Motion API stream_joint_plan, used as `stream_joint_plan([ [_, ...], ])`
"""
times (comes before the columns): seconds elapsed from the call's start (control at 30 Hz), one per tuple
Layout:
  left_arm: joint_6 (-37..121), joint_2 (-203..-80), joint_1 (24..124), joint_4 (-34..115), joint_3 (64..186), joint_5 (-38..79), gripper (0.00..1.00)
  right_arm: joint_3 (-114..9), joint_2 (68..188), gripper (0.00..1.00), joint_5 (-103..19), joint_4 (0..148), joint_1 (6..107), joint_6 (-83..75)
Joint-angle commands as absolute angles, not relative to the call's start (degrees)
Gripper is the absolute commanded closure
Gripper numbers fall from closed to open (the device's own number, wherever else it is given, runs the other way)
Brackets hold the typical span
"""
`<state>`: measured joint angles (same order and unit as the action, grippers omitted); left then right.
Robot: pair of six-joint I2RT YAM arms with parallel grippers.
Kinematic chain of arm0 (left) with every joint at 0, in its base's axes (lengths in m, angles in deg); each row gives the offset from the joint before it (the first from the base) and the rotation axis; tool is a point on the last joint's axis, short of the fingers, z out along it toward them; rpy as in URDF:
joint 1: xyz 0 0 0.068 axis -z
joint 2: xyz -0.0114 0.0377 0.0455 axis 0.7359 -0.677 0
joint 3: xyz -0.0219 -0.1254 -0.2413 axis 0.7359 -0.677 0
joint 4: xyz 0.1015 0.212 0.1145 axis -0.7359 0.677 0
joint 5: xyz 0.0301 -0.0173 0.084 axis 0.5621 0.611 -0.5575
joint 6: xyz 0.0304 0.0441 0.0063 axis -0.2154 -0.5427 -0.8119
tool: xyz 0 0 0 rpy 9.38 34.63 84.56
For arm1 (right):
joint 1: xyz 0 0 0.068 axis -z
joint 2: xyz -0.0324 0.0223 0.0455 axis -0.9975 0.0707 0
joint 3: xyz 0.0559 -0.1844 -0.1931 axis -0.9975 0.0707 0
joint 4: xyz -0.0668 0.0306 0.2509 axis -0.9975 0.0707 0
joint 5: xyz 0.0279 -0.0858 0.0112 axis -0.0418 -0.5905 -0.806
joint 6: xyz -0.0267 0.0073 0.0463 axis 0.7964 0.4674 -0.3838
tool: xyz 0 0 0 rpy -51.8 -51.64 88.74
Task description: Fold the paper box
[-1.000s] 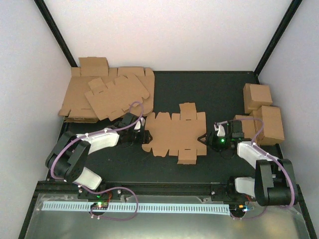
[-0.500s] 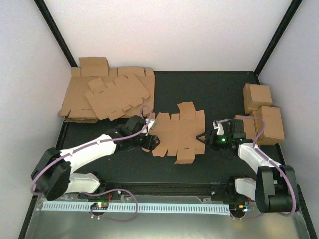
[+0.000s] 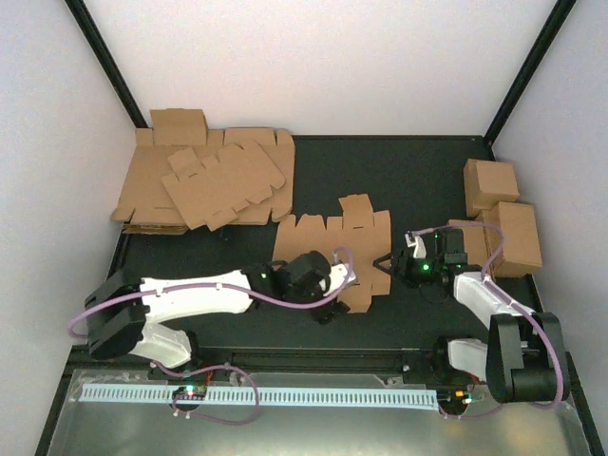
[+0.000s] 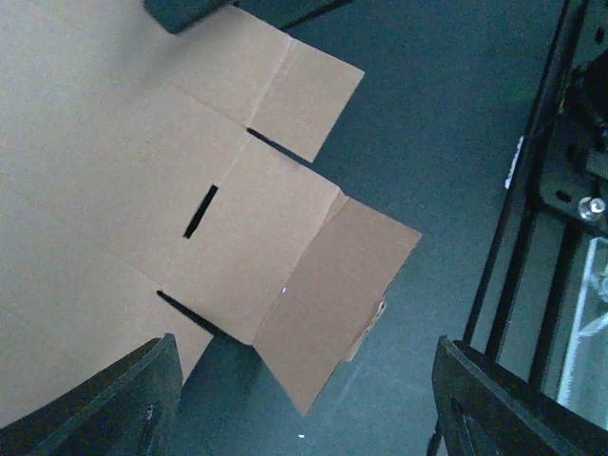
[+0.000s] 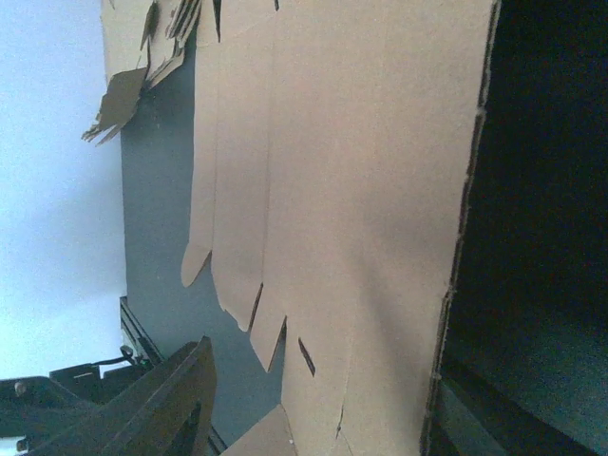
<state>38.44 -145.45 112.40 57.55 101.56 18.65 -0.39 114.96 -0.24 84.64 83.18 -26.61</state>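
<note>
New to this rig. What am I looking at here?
Two white-and-black robot arms are bolted at the near edge of a dark table. The overhead picture is from a fixed camera; the other two are from cameras on each wrist. A flat brown cardboard box blank lies mid-table, a heap of blanks far left, folded brown cardboard boxes right. The left gripper hovers open above a near flap; the right gripper is open at the blank's right edge. Nothing looks held.
</note>
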Motion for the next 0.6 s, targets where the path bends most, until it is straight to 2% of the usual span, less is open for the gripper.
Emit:
stream_joint_plan([
  [0.0,33.3,-148.8,117.0,56.3,106.0,11.7,0.25,-2.1,115.3,0.42,1.4,84.3,83.5,-26.0],
  [0.13,32.5,-152.4,118.5,56.7,108.4,11.9,0.28,-2.5,115.5,0.42,1.3,84.6,83.5,-25.7],
  [0.43,29.8,-159.7,120.2,59.5,113.8,9.6,0.44,-3.8,117.2,0.42,0.1,85.5,83.6,-24.4],
  [0.57,30.0,-161.2,120.6,59.7,114.4,8.3,0.48,-4.1,118.0,0.42,-1.4,85.0,83.4,-24.5],
])
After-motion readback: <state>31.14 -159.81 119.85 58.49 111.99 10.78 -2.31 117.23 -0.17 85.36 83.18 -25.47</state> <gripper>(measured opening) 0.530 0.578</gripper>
